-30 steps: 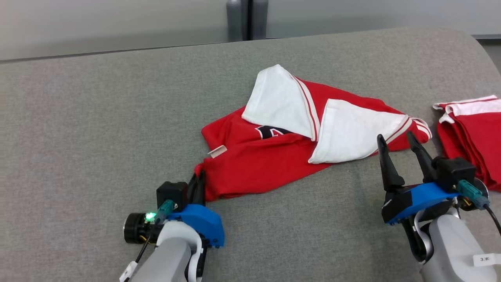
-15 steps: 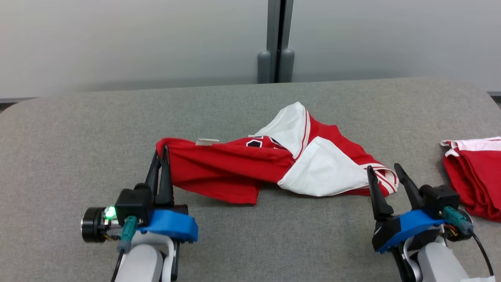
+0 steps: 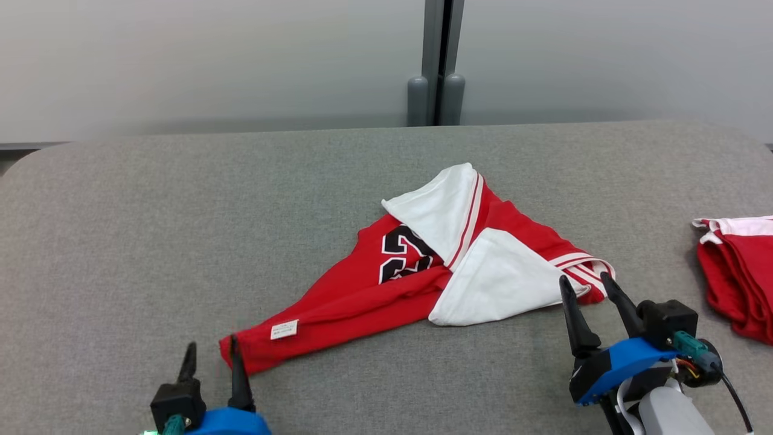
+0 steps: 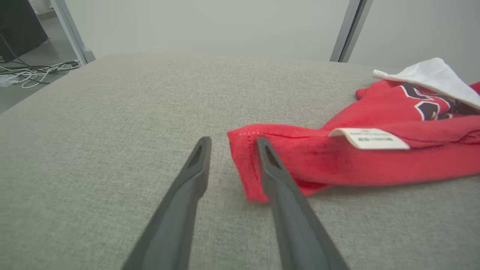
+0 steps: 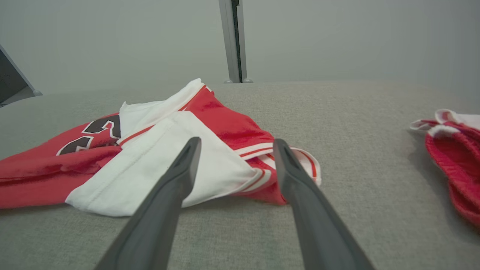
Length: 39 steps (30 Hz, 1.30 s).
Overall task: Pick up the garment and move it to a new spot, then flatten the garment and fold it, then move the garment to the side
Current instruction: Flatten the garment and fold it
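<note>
Head view: a crumpled red-and-white jersey garment (image 3: 423, 272) lies mid-way across the grey fabric tabletop (image 3: 151, 241). My left jaws gape empty just beside its labelled corner. My right jaws gape empty near its striped end. A folded red-and-white garment (image 3: 737, 272) lies apart, far right.

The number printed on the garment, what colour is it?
The number is black with a white outline, on the red garment; head view shows it best.

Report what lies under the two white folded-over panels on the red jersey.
Under both white folded panels the red jersey cloth shows, with part of a black number emerging beside the upper one. The rest of the number and whatever lies below are covered.
</note>
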### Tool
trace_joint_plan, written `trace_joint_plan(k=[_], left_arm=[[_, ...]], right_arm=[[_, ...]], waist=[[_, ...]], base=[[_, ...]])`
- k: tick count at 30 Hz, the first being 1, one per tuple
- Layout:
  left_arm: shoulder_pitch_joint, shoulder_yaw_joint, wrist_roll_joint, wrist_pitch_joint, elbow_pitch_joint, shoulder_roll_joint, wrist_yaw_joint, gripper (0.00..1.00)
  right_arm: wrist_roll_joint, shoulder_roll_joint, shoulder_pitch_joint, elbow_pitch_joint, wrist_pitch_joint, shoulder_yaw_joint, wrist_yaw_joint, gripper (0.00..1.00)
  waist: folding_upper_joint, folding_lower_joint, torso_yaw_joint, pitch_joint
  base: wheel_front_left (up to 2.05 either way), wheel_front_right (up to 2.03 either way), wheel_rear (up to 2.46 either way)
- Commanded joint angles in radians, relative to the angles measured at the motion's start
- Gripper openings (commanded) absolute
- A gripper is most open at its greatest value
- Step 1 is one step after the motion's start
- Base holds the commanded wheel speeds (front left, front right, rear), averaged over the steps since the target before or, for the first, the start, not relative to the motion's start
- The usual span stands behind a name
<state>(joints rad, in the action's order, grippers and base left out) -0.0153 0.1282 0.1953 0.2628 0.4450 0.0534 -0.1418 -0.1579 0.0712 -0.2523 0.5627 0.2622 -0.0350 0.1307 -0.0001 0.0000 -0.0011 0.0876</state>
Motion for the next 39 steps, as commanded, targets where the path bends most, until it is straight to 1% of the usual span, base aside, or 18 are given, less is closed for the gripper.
trace_joint_plan(k=[1, 6, 10, 13, 17, 18, 19, 20, 22, 24, 31, 36, 39], left_arm=[[-0.03, -0.013, 0.008, 0.003, -0.013, -0.002, -0.014, 1.0], [-0.063, 0.024, 0.038, 0.003, -0.041, -0.002, -0.029, 1.0], [-0.079, 0.057, 0.052, 0.003, -0.052, -0.003, -0.038, 1.0], [-0.084, 0.074, 0.061, 0.003, -0.057, -0.003, -0.046, 1.0], [-0.091, 0.093, 0.074, 0.003, -0.073, -0.003, -0.054, 1.0], [-0.092, 0.096, 0.077, 0.003, -0.076, -0.003, -0.059, 1.0], [-0.095, 0.098, 0.08, 0.003, -0.079, -0.003, -0.062, 1.0], [-0.097, 0.099, 0.082, 0.003, -0.082, -0.003, -0.063, 1.0], [-0.1, 0.104, 0.083, 0.003, -0.086, -0.003, -0.063, 1.0], [-0.104, 0.107, 0.077, 0.003, -0.096, -0.003, -0.062, 1.0], [-0.096, 0.123, 0.071, 0.003, -0.097, -0.003, -0.044, 1.0], [-0.072, 0.132, 0.084, 0.003, -0.083, -0.003, -0.036, 1.0], [-0.063, 0.136, 0.086, 0.003, -0.075, -0.003, -0.033, 1.0]], right_arm=[[0.0, 0.016, -0.036, 0.013, 0.004, -0.008, 0.0, 1.0], [-0.003, 0.049, -0.106, 0.064, 0.004, -0.043, 0.0, 1.0], [-0.01, 0.068, -0.161, 0.155, 0.003, -0.059, 0.0, 1.0], [-0.023, 0.086, -0.194, 0.222, 0.004, -0.088, 0.0, 1.0], [-0.05, 0.11, -0.214, 0.276, 0.004, -0.138, 0.0, 1.0], [-0.053, 0.117, -0.22, 0.282, 0.003, -0.153, 0.0, 0.59], [-0.06, 0.119, -0.222, 0.286, 0.004, -0.168, 0.0, 0.24], [-0.069, 0.122, -0.225, 0.287, 0.004, -0.18, 0.0, 0.0], [-0.087, 0.128, -0.231, 0.271, 0.003, -0.209, 0.0, 0.0], [-0.099, 0.142, -0.232, 0.229, 0.004, -0.228, 0.0, 0.0], [-0.113, 0.175, -0.143, 0.037, 0.004, -0.256, 0.0, 0.0], [-0.121, 0.194, -0.022, -0.072, 0.004, -0.24, 0.0, 0.0], [-0.126, 0.205, 0.054, -0.082, 0.004, -0.232, 0.0, 0.0]], waist=[[0.0001, 0.0, 0.023, 0.024], [0.0001, 0.0, 0.06, 0.055], [0.0001, 0.0, 0.084, 0.069], [0.0001, 0.0, 0.095, 0.078], [0.0001, 0.0, 0.099, 0.089], [0.0001, 0.0, 0.099, 0.091], [0.0001, 0.0, 0.098, 0.094], [0.0001, 0.0, 0.096, 0.096], [0.0001, 0.0, 0.091, 0.101], [0.0001, 0.0, 0.084, 0.103], [0.0001, 0.0, 0.035, 0.063], [0.0001, 0.0, -0.008, 0.02], [0.0001, 0.0, -0.031, 0.003]], base=[[0.0, 0.0, 0.0], [0.0, 0.0, 0.0], [0.0, 0.0, 0.0], [0.0, 0.0, 0.0], [0.0, 0.0, 0.0], [0.0, 0.0, 0.0], [0.0, 0.0, 0.0], [0.0, 0.0, 0.0], [0.0, 0.0, 0.0], [0.0, 0.0, 0.0], [0.0, 0.0, 0.0], [0.0, 0.0, 0.0], [0.0, 0.0, 0.0]])
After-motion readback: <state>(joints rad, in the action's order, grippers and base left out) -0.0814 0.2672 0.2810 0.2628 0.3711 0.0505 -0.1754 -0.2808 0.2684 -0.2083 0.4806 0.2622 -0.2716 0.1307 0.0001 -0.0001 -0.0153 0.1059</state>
